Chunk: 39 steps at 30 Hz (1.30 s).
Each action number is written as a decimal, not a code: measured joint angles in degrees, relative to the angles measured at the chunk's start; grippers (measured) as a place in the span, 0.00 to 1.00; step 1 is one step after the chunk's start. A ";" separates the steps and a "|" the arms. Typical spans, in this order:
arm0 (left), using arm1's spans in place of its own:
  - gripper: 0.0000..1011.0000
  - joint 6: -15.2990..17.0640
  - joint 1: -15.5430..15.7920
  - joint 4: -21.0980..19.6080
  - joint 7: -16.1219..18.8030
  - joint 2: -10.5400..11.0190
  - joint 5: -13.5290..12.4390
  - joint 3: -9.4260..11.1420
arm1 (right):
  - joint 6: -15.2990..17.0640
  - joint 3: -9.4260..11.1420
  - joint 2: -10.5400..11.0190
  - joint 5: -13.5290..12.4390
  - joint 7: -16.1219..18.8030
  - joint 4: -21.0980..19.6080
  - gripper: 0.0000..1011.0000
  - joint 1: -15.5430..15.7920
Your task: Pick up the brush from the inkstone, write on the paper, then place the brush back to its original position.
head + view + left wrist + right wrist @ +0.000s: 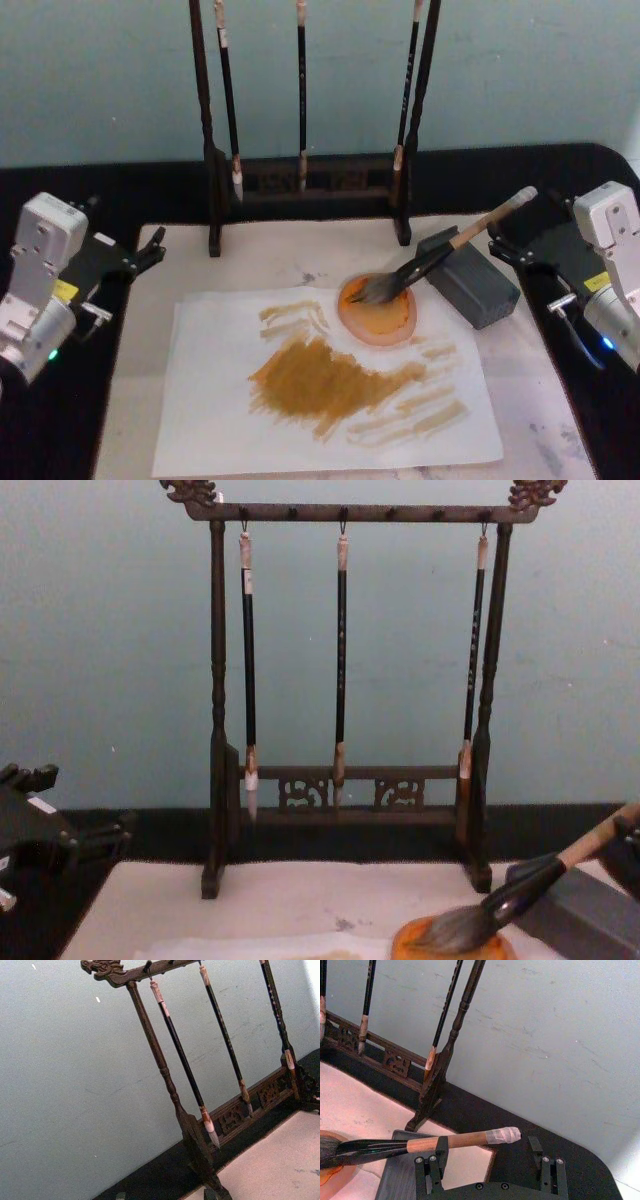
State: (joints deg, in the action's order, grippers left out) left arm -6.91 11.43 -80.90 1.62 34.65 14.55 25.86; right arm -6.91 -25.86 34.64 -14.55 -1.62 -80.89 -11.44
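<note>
Right claw (488, 1147) gapes wide beside the brush (465, 1139) handle; left claw (152, 250) parked.

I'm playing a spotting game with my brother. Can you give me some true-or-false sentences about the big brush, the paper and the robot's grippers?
1. The thick brush with a pale tan wooden handle leans on the grey block, its bushy hair in the round orange dish. True.
2. The thin white paper sheet is blank. False: brownish-yellow strokes cover much of it.
3. Four thin dark brushes hang from the dark wooden rack. False: three thin dark brushes hang there.
4. The right gripper is open by the end of the brush handle. True.
5. The left gripper sits at the left, off the paper. True.
</note>
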 joint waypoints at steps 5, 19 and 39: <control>1.00 0.00 0.00 0.00 0.00 0.00 0.00 0.00 | 0.00 0.00 0.00 0.00 0.00 0.00 0.99 0.00; 1.00 0.00 0.00 0.00 0.00 0.00 0.00 0.00 | 0.01 0.00 0.00 0.00 0.00 0.00 0.99 0.00; 1.00 0.00 0.00 0.00 0.00 0.00 0.00 0.00 | 0.01 0.00 0.00 0.01 0.00 0.00 0.99 0.00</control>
State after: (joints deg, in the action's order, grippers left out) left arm -6.91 11.43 -80.90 1.62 34.65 14.55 25.86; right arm -6.91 -25.86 34.65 -14.55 -1.62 -80.90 -11.43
